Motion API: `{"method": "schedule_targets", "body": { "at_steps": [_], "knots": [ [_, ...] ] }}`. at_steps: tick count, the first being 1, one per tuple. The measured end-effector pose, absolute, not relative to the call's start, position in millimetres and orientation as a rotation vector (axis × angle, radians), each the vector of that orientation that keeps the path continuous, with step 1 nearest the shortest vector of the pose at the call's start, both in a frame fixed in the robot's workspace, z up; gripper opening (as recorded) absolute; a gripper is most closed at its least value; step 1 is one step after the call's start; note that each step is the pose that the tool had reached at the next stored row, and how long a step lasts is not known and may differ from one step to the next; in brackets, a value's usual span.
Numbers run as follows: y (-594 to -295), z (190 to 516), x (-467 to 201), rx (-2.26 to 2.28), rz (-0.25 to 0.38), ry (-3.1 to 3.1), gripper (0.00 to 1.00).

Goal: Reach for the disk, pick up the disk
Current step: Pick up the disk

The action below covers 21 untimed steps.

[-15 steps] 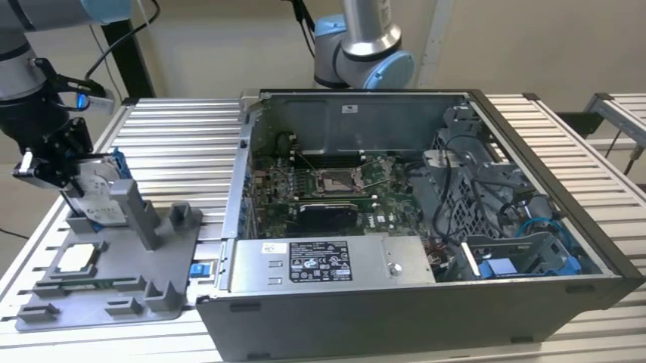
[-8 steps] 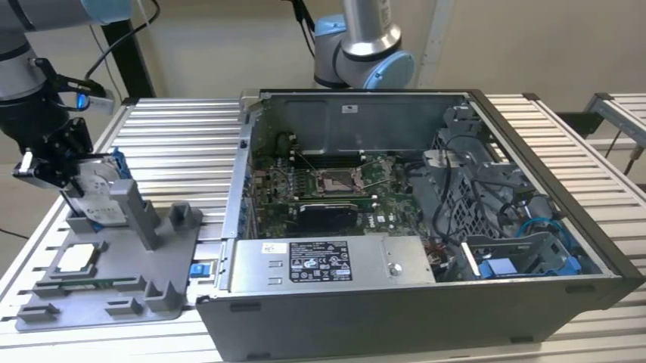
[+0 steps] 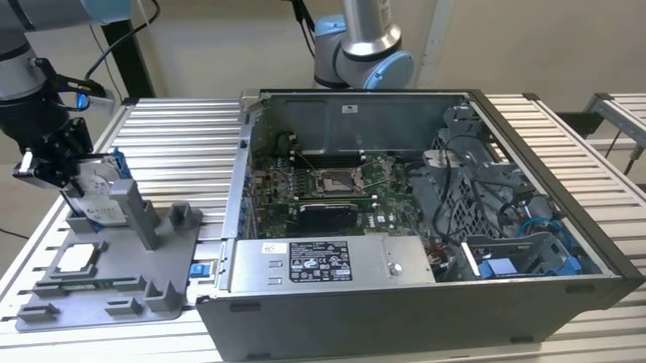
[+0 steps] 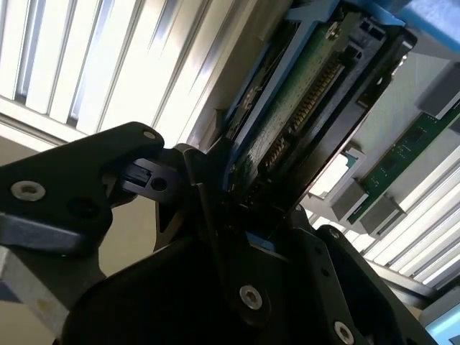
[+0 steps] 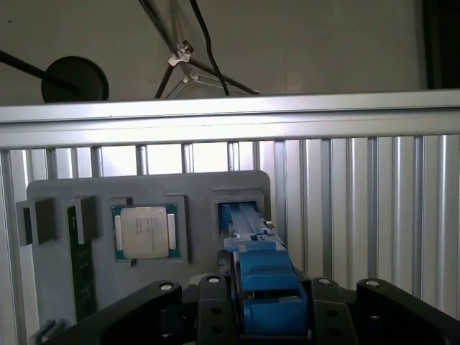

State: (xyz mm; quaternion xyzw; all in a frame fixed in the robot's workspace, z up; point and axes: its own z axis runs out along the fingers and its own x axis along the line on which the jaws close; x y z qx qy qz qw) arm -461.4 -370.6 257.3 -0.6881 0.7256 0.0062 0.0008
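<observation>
1. Table [image 3: 172,128]: slatted metal, carrying all items below.
2. Computer case [image 3: 404,310]: open-sided, circuit board and cabling exposed, on the exterior view's right and centre of the table.
3. Arm [image 3: 15,76]: at the exterior view's left edge, reaching down over the fixture.
4. Fixture [image 3: 166,257]: grey plastic with upright posts, flat on the table just beside the case on the exterior view's left; also noted in the first wrist view [image 5: 194,190].
5. Disk [image 3: 99,190]: silver, white label, blue side rails, standing upright and slightly tilted at the far end of the fixture. Lower end at the fixture's slot in the first wrist view [image 5: 262,277]; seated or lifted clear, not determinable. Green circuit side seen in the second wrist view [image 4: 302,108].
6. Gripper [image 3: 51,162]: at the disk's upper end, jaws pressed against it from both sides, pinching it; confirmed in both wrist views [image 5: 262,291] [image 4: 244,208].
7. Chip [image 3: 81,259]: small, square, silver, lying in a fixture recess, apart from the disk; also in the first wrist view [image 5: 144,231].
</observation>
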Motion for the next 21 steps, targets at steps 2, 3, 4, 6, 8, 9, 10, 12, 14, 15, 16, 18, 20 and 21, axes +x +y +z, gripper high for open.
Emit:
{"method": "schedule_targets", "body": {
  "at_steps": [2,3,4,6,8,9,10,12,14,15,16,18,20,21],
  "knots": [
    [-370.6,257.3,-461.4,-2.161,0.02,2.279,0.0],
    [-370.6,257.3,-461.4,-2.161,0.02,2.279,0.0],
    [-370.6,257.3,-461.4,-2.161,0.02,2.279,0.0],
    [-370.6,257.3,-461.4,-2.161,0.02,2.279,0.0],
    [-370.7,257.3,-461.4,-2.161,0.02,2.279,0.0],
    [-370.6,257.3,-461.4,-2.161,0.02,2.279,0.0],
    [-370.6,257.3,-461.4,-2.161,0.02,2.279,0.0],
    [-370.6,257.3,-461.4,-2.161,0.02,2.279,0.0],
    [-370.6,257.3,-461.4,-2.161,0.02,2.279,0.0],
    [-370.6,257.3,-461.4,-2.161,0.02,2.279,0.0],
    [-370.6,257.3,-461.4,-2.161,0.02,2.279,0.0],
    [-370.6,257.2,-461.4,-2.161,0.02,2.279,0.0],
    [-370.6,257.2,-461.4,-2.161,0.02,2.279,0.0],
    [-370.6,257.2,-461.4,-2.161,0.02,2.279,0.0]
  ]
}}
